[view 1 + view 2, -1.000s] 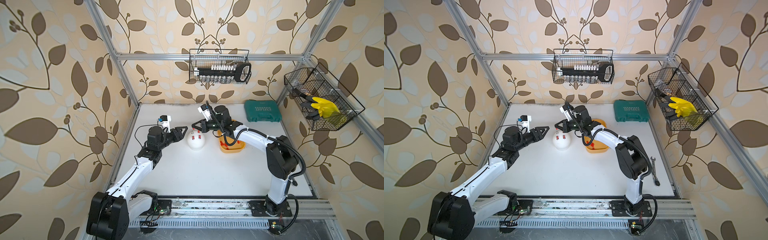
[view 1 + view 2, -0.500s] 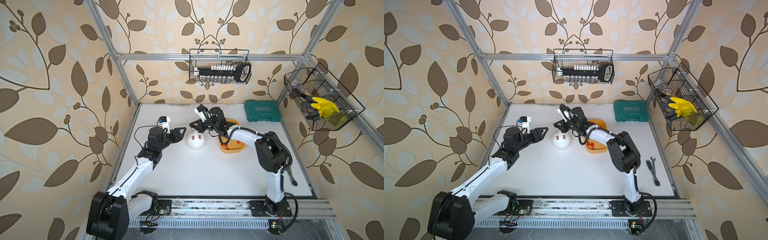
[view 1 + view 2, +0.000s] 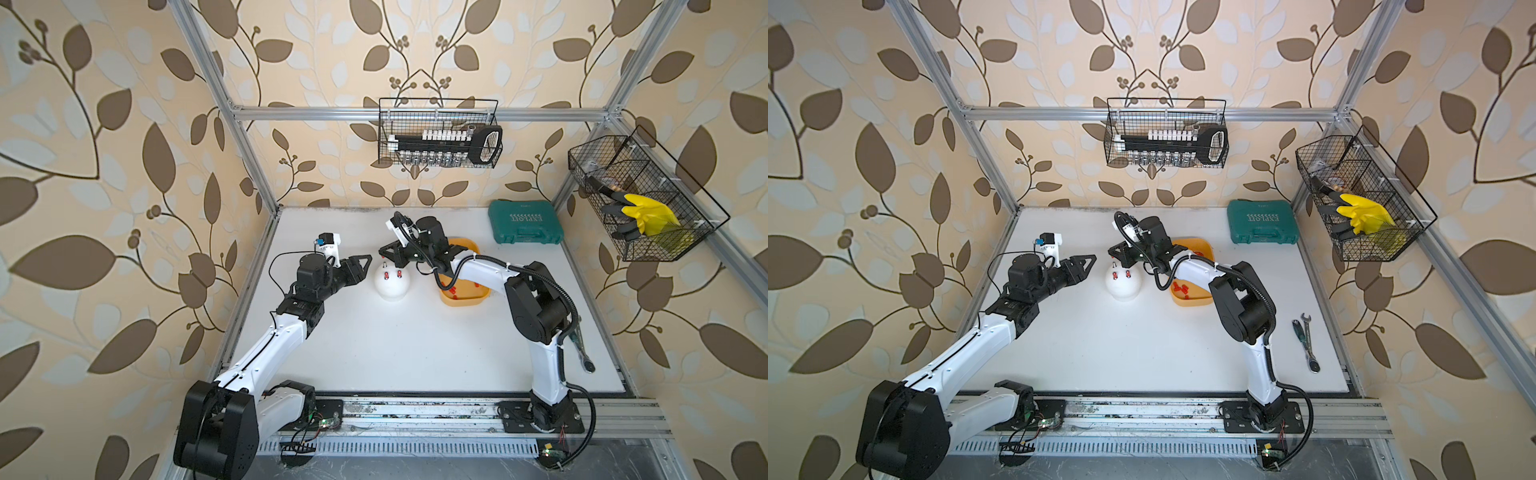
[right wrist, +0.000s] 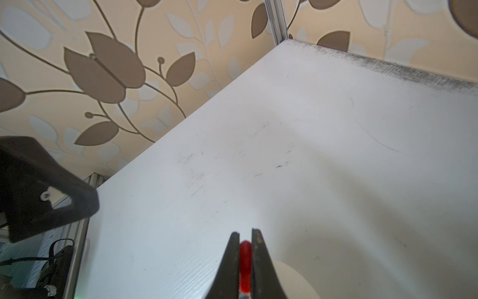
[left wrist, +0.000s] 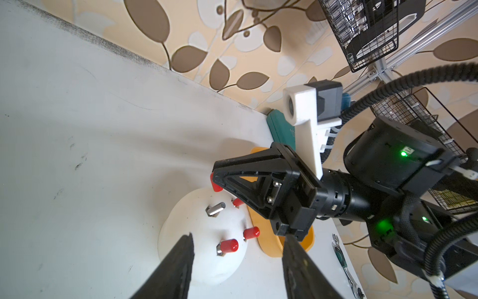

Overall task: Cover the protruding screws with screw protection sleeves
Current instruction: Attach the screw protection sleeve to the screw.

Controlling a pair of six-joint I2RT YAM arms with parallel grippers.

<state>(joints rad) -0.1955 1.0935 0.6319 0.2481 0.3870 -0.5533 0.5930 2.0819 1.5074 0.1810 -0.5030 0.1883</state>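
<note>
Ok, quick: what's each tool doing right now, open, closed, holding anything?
Left tool: open, holding nothing.
Right tool: closed on a red screw protection sleeve.

The white table point(image 3: 1142, 353) bears a white dome point(image 3: 1123, 286), orange tray point(image 3: 1190, 304), green case point(image 3: 1262, 227) and two wrenches point(image 3: 1307, 347).

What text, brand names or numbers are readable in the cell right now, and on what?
"EXPLOIT": on the lid of the teal-green plastic tool case, upside down in both top views.
Small mark near the lid's far edge: too small to read.
Black socket rail in the black wire basket: any markings too small to read.
</note>
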